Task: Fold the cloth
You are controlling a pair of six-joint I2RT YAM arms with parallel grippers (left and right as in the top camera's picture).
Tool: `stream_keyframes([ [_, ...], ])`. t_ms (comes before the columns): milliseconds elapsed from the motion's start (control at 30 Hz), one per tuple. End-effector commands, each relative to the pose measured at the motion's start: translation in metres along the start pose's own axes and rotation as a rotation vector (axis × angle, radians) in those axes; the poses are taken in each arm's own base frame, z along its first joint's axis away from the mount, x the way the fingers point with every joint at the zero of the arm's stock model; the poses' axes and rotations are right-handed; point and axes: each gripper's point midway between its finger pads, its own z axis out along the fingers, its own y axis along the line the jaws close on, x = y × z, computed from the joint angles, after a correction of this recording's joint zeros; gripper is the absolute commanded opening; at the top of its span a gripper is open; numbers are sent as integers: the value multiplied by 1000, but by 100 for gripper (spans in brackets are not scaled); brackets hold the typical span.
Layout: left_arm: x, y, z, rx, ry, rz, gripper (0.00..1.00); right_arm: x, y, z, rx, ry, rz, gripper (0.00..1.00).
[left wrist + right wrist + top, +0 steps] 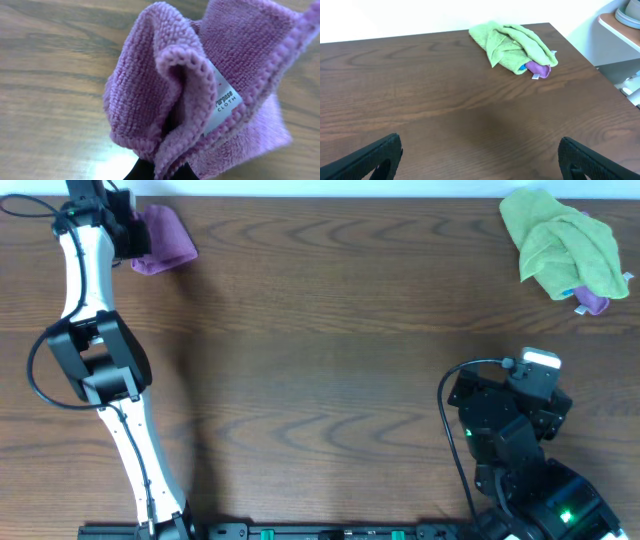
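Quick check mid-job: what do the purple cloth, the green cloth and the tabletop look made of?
Purple square cloth: soft matte microfibre-like terry; looped pile and stitched hem show close up.
Lime-green crumpled cloth: probably similar soft fabric, limp folds; weave too distant to tell.
Dark brown table: wood or wood-look laminate, smooth, slight sheen, visible grain.

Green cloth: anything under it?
A purple fabric piece pokes out from under the edge of the green cloth, with a white tag and a blue sliver beside it. How far it runs underneath, or what else is there, is covered.
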Motion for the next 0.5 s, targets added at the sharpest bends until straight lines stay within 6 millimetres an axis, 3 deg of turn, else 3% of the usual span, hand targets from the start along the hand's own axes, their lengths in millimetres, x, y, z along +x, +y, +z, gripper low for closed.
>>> stream_keyframes([
  [0,3,8,17,-24,-1,22,6,0,0,0,2,-6,15,99],
  [233,-12,21,30,-84,-73,52,6,-3,5,0,-22,-9,33,99],
  [467,-16,34,29,-133,-85,129,6,-4,7,0,-30,-15,43,99],
])
